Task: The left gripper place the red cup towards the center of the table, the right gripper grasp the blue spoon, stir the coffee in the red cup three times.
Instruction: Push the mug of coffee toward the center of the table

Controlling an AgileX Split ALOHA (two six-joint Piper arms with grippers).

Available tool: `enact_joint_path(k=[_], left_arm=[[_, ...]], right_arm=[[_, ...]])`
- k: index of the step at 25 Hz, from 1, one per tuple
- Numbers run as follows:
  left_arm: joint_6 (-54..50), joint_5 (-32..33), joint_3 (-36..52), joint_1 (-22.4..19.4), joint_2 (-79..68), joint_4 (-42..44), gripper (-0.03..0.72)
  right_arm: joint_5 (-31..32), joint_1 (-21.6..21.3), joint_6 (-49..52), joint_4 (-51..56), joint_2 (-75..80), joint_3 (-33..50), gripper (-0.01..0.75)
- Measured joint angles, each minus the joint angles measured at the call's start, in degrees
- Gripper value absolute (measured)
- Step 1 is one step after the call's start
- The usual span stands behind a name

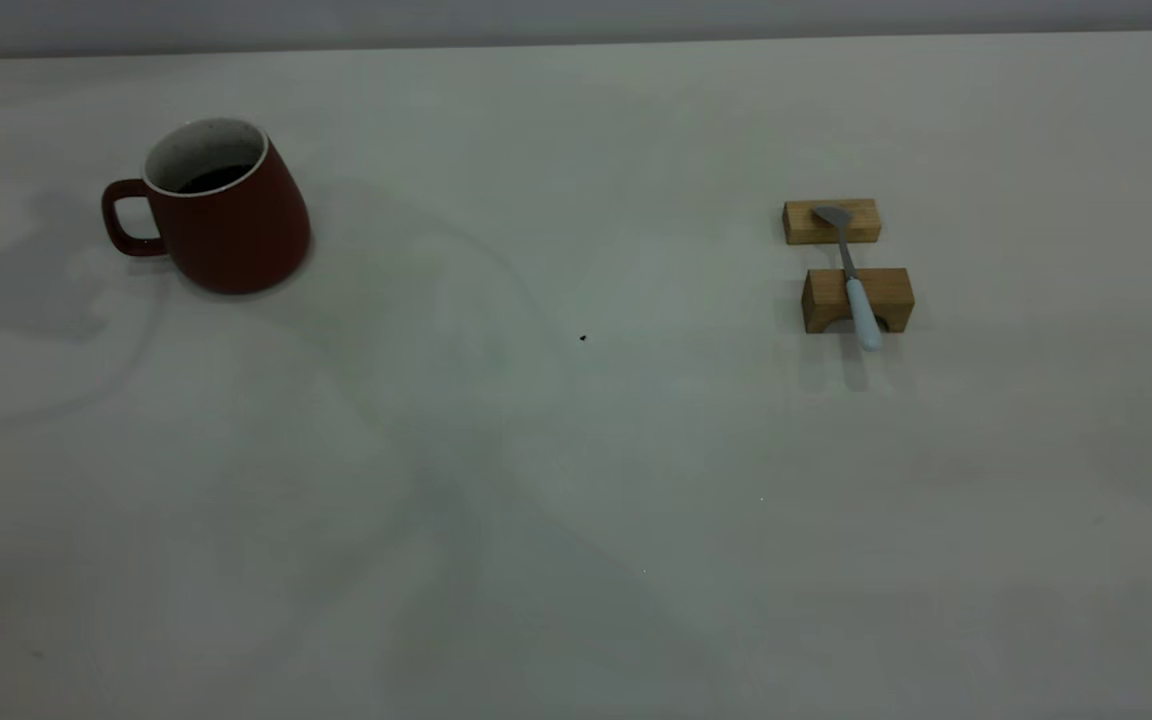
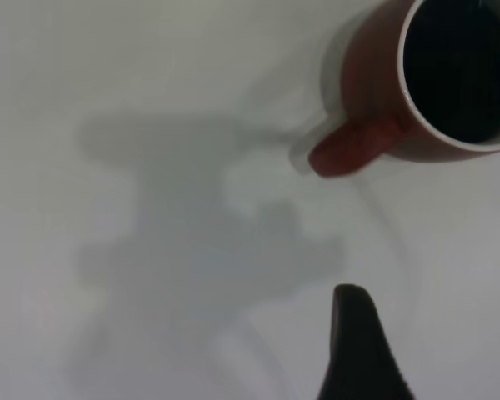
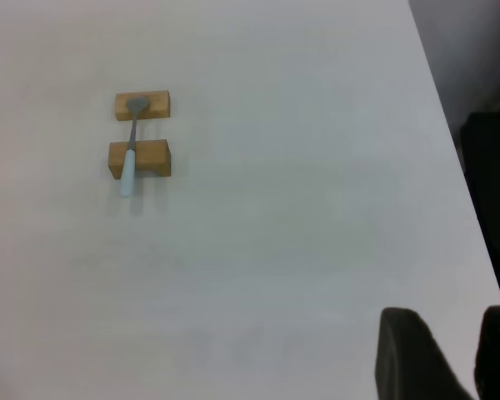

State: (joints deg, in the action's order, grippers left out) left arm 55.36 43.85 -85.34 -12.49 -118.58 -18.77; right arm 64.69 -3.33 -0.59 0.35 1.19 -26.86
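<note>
bare tabletop up front, mug and spoon both waiting

bare table (image 1: 576,560) fills the near part of the exterior view, and neither arm shows there. the red cup (image 1: 221,210) stands upright toward the far left, well off centre, its loop handle pointing left and the coffee (image 1: 216,178) dark inside. from the left wrist view the left gripper (image 2: 362,346) hangs above the table near the cup's handle side, but only one finger tip shows, so its opening cannot be told. the blue spoon (image 1: 854,280) lies untouched across two wooden blocks (image 1: 856,298) on the right.

for the move in hand, the left gripper would do best to take the handle or body squarely, keep the cup level and shift it slowly so nothing slops.

the right gripper (image 3: 437,358) waits well apart from the spoon, fingers slightly parted.
</note>
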Motion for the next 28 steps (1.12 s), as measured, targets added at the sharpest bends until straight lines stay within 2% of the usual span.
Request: enact_joint_path(k=[5, 8, 13, 20, 28], left_arm=[[11.1, 7.4, -10.3, 0.0, -11.9, -0.1, 0.521], [17.5, 8.8, -13.6, 0.1, -15.5, -0.7, 0.521], [27.1, 5.1, -14.5, 1.2, -18.6, -1.4, 0.521], [34.8, 1.1, -14.6, 2.8, -22.4, -2.0, 0.521], [44.7, -0.7, -14.6, 5.9, -23.9, -4.6, 0.521]], right_arm=[[0.0, 0.0, 0.0, 0.0, 0.0, 0.0, 0.237], [0.0, 0.0, 0.0, 0.0, 0.0, 0.0, 0.237], [0.0, 0.0, 0.0, 0.0, 0.0, 0.0, 0.237], [0.0, 0.0, 0.0, 0.0, 0.0, 0.0, 0.237], [0.0, 0.0, 0.0, 0.0, 0.0, 0.0, 0.237]])
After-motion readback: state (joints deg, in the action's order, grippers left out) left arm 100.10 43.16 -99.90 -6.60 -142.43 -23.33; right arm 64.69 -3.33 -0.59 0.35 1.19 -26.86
